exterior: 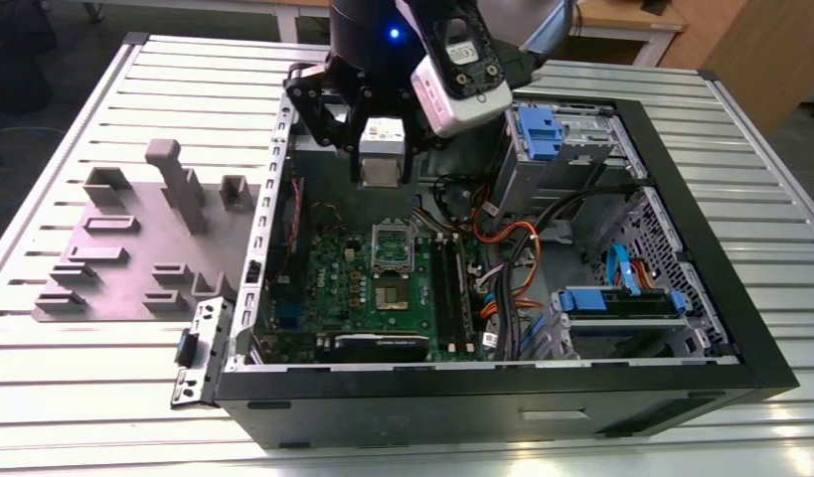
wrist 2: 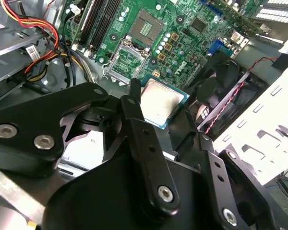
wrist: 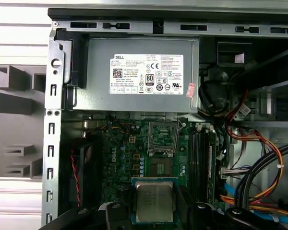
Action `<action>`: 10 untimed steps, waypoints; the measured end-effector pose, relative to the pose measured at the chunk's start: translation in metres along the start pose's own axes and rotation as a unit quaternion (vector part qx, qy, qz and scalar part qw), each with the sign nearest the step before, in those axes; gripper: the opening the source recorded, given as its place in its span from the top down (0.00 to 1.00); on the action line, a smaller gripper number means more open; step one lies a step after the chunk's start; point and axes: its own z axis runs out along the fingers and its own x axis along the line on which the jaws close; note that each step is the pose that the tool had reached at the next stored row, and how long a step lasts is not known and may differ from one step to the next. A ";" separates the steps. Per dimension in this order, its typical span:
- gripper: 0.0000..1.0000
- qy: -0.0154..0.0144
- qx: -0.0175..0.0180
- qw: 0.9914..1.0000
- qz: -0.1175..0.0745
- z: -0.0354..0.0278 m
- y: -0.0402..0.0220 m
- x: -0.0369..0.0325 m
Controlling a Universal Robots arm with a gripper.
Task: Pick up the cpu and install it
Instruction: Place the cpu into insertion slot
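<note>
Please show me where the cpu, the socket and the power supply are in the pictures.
cpu point(wrist: 154, 202), first wrist view, middle of its metal top.
socket point(wrist: 161, 168), first wrist view, middle of its square bed.
power supply point(wrist: 98, 72), first wrist view, bare grey metal face.

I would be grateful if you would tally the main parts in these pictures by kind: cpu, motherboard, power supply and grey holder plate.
cpu: 1
green motherboard: 1
power supply: 1
grey holder plate: 1
Total: 4
</note>
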 end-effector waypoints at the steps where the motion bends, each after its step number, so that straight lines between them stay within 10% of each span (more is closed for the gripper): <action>1: 0.53 0.000 0.000 1.000 0.000 0.0006 -0.0002 0.0000; 10: 0.53 0.000 0.000 1.000 0.001 0.0116 -0.0021 -0.0034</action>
